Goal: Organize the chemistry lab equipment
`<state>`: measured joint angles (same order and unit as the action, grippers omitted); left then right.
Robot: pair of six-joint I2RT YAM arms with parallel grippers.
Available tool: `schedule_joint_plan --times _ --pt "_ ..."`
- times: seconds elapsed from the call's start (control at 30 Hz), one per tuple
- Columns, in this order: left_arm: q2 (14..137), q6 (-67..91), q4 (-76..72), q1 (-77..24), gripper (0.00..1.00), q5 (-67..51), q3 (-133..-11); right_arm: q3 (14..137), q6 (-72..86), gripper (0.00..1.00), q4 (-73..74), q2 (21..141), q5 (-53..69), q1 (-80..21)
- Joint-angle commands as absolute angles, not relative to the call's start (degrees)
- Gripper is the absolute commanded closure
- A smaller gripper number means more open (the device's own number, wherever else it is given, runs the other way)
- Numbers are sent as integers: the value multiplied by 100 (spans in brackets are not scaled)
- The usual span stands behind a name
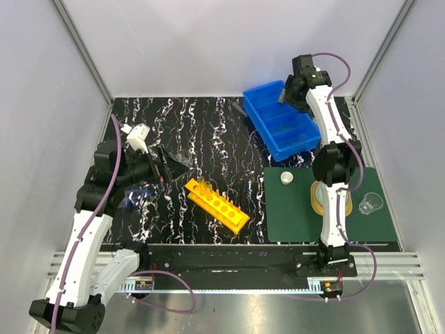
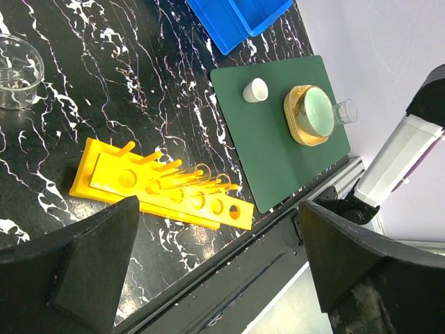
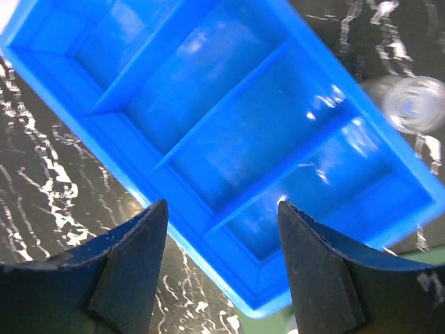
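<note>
The yellow rack (image 1: 217,204) lies on the marbled table with clear glass tubes (image 2: 203,174) in its holes. My left gripper (image 1: 167,165) hangs open and empty to the left of the rack (image 2: 160,188). A clear beaker (image 2: 15,69) stands close by. The blue divided bin (image 1: 281,125) sits at the back right. Above it my right gripper (image 1: 284,94) stands open and holds nothing, its fingers (image 3: 132,264) over the bin. A glass piece (image 3: 410,104) lies just outside the bin. A small white round piece (image 1: 286,178) and another beaker (image 1: 370,203) rest on the green mat.
The dark green mat (image 1: 285,216) covers the front right of the table. A pale green dome on a tan disc (image 2: 311,115) stands on it, partly hidden behind my right arm (image 1: 334,174) in the top view. Grey walls enclose the table on three sides.
</note>
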<state>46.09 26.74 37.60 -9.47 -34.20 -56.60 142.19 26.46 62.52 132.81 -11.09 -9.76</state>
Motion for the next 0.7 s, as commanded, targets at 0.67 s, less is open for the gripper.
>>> schedule_joint_plan --times 0.67 --pt "4693 2479 3507 -923 1 -3305 -5625 15434 2636 30 4580 14721 1020 -2057"
